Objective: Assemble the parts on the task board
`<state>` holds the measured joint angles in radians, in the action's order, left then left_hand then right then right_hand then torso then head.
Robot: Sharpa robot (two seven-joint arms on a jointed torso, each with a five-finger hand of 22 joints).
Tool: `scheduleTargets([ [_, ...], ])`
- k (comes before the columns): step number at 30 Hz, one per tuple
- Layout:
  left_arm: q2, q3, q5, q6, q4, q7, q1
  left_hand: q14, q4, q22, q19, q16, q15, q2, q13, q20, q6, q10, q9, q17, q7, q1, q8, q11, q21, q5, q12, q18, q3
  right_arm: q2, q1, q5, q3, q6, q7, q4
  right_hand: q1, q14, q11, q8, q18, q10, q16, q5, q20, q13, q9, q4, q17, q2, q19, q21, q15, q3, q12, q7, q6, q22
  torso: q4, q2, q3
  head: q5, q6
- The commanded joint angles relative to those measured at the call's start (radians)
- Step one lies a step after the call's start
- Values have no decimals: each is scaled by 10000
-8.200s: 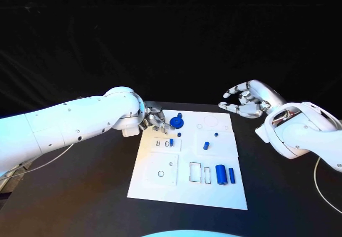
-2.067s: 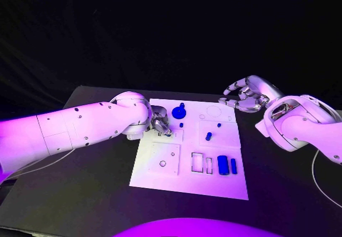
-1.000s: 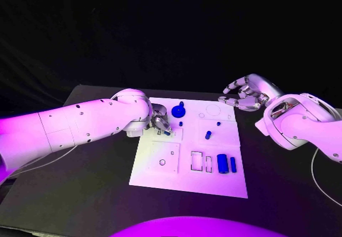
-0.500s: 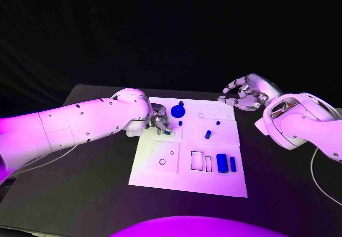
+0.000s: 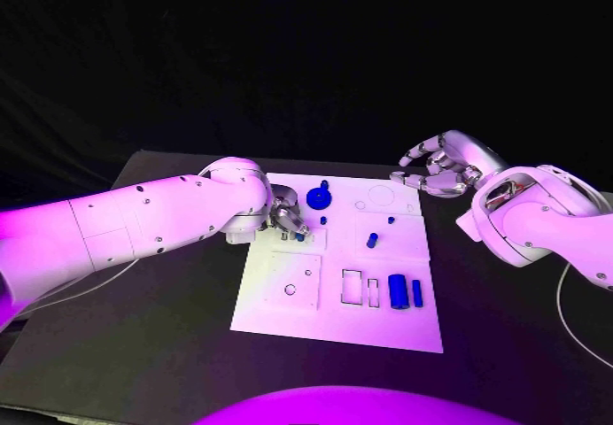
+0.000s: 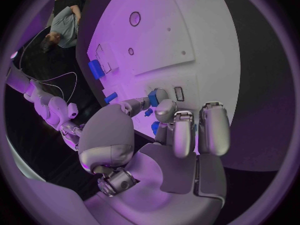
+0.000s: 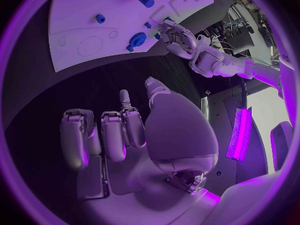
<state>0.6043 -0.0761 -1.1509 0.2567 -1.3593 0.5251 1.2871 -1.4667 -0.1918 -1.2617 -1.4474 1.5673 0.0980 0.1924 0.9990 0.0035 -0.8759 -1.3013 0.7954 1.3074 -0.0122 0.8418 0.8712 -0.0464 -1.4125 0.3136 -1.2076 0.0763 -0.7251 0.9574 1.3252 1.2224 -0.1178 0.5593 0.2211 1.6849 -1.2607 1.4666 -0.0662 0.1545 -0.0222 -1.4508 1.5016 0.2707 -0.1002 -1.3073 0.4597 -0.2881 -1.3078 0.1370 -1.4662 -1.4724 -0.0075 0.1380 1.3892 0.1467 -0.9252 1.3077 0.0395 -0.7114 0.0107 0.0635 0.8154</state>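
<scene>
Barely any change: the left hand [image 5: 286, 220] still pinches a small blue part [image 6: 153, 97] at the task board [image 5: 335, 336]'s far-left slots.
Seating continues, I judge; the right hand [image 5: 438, 171] hovers far right, fingers loosely curled, empty.

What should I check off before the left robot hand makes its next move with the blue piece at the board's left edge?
1. Left robot hand has a part: ok, its fingertips pinch a small blue part in the left wrist view.
2. Part is lined up over its slot: cannot tell, the fingers hide the contact.
3. Right robot hand is out of the way: ok, it hovers off the task board's far right corner, holding nothing.
4. Board lies flat on the table: ok.
5. Other parts are undisturbed: ok, the blue knob and the two blue cylinders rest on the board.
</scene>
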Motion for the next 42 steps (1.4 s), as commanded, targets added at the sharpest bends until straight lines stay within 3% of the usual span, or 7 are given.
scheduleTargets([
  [1,-40,-45,105,347,-16,13,-63,-1041,-34,-16,-29,35,47,1,-8,-37,0,-46,-14,2634,-80,-68,-38,-5,-43,-36,-48,-139,110,4,-5,112,0,-112,-33,16,76,609,57,38,-57,19,-63,-18,43,-1101,10,-38,-647,3,-413,50,-40,-6,-39,-30,-43,1942,3,8,3,2,-5],
  [8,-32,-45,102,351,-4,8,-63,-1041,-118,-20,-31,35,48,-24,-7,-35,-7,-48,-33,2634,-79,-79,-36,-5,-43,-33,-56,-140,228,5,-5,112,0,-130,-36,10,87,612,58,40,-56,15,-60,-28,43,-1106,11,-38,-658,2,-417,45,-40,-10,-33,-31,-42,1945,-3,13,0,9,-1],
  [19,48,-43,111,399,-96,-8,-78,-1041,-281,-47,-42,35,49,163,-15,-26,-18,-50,-87,2634,-76,-19,-15,-8,-48,-32,-79,-144,735,14,-7,111,0,-145,-43,5,114,612,58,44,-57,14,-61,-51,44,-1105,12,-39,-657,1,-415,51,-40,-19,-34,-31,-40,1942,10,14,-9,1,-6],
  [28,208,-17,113,219,-248,-18,-92,-1041,-498,-46,-41,35,48,126,-37,-26,-30,-44,-130,2634,-76,3,-11,-7,-42,-23,-81,-143,1050,15,-13,109,0,-141,-54,-9,141,611,59,50,-56,12,-64,-75,45,-1106,15,-38,-652,1,-418,48,-41,-29,-32,-33,-38,1945,6,13,-8,6,-14],
  [31,332,37,136,93,-395,-29,-89,-1041,-559,-23,-31,35,44,134,-132,-32,0,9,-148,2634,-85,32,-25,-1,-27,-21,-23,-137,1155,18,-16,106,0,-134,-56,-20,141,611,59,50,-56,12,-64,-75,45,-1106,15,-38,-652,1,-418,48,-41,-29,-32,-33,-38,1945,8,16,-6,-2,-34],
  [36,557,304,242,-182,-677,-51,-37,-1041,-692,4,-18,35,19,155,-358,-37,115,167,-194,2634,-126,142,-79,35,-5,-13,128,-132,1384,10,-23,96,0,-126,-58,-79,178,610,61,56,-56,16,-69,-107,46,-1099,17,-39,-645,2,-418,52,-42,-45,-40,-33,-33,1944,1,28,-2,-8,-91],
  [42,702,539,347,-191,-790,-57,205,-1041,-815,39,-2,35,3,178,-444,-32,163,233,-222,2634,-146,230,-98,55,20,-13,180,-125,1588,-14,-35,72,0,-94,-88,-153,195,611,61,59,-57,14,-68,-126,47,-1101,18,-40,-648,3,-416,55,-42,-53,-37,-33,-31,1942,1,15,2,4,-144],
])
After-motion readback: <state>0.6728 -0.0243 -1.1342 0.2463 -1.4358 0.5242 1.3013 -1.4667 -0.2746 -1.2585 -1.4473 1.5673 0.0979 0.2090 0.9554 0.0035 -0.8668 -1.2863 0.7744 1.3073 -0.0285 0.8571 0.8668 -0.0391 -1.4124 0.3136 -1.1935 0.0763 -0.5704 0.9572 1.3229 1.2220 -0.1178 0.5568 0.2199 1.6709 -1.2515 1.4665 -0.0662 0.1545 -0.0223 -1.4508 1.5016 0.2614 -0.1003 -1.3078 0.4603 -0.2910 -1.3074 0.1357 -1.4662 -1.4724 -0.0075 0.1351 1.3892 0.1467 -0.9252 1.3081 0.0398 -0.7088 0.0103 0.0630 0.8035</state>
